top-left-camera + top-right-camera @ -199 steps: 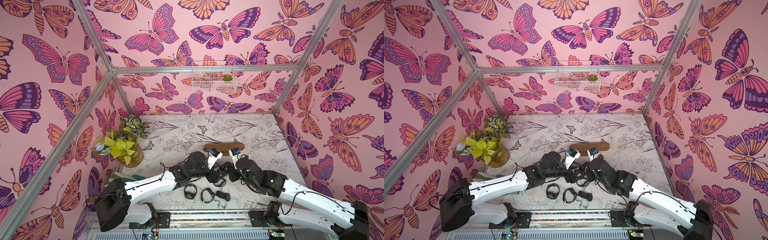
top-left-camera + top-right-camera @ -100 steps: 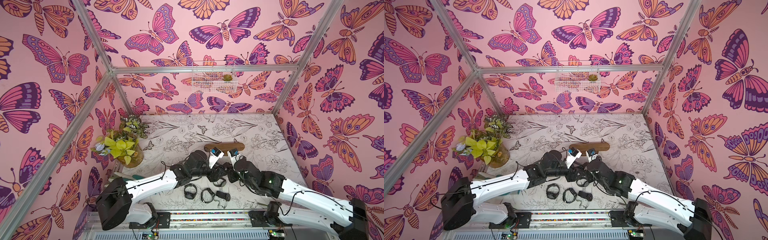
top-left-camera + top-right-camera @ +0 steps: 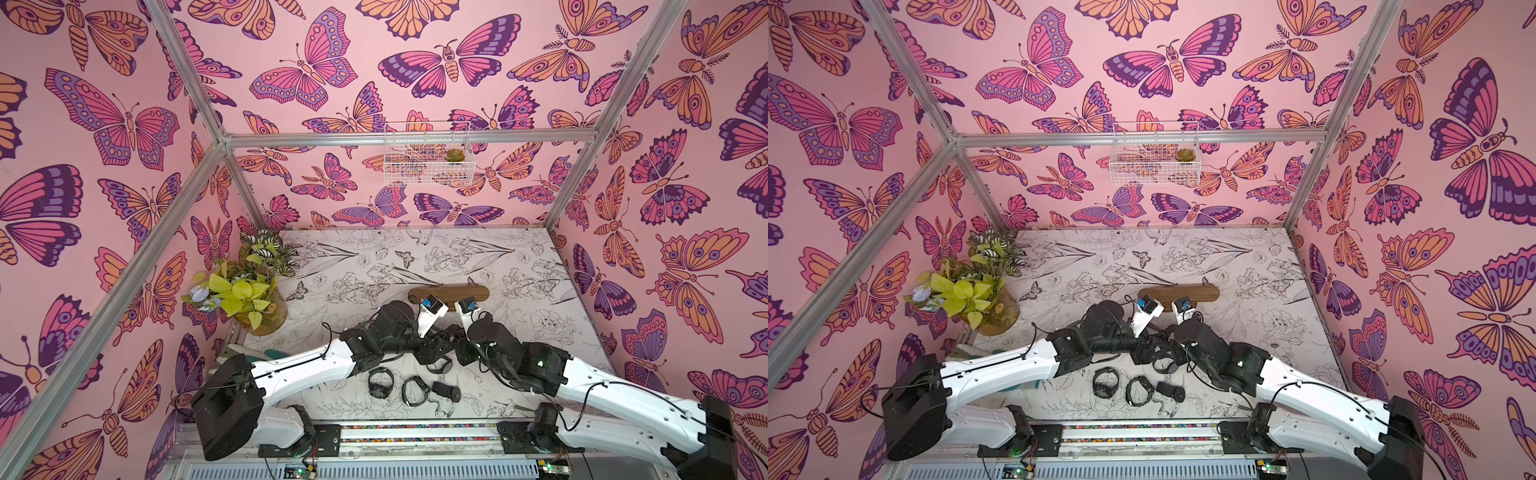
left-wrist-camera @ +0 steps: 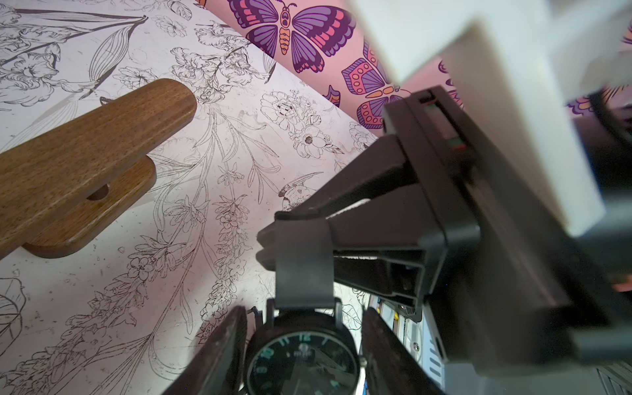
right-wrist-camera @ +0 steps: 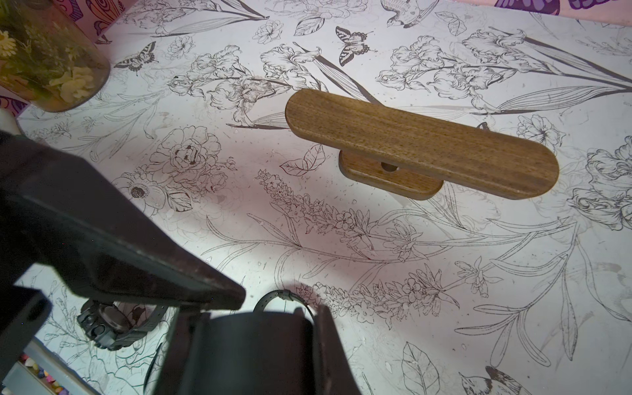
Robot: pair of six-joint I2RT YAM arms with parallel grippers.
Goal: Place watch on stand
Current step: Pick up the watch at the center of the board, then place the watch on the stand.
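Around a black watch (image 4: pixel 302 355) with a dark round face, the left gripper (image 4: pixel 304 345) is closing on its sides while the right gripper (image 4: pixel 270 244) pinches its strap.

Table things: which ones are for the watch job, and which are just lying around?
For the job:
- watch, between the left gripper's closing fingers, strap pinched by the right gripper
- stand

Just lying about:
- spare watch
- second spare watch
- small black object
- plant jar
- wire basket
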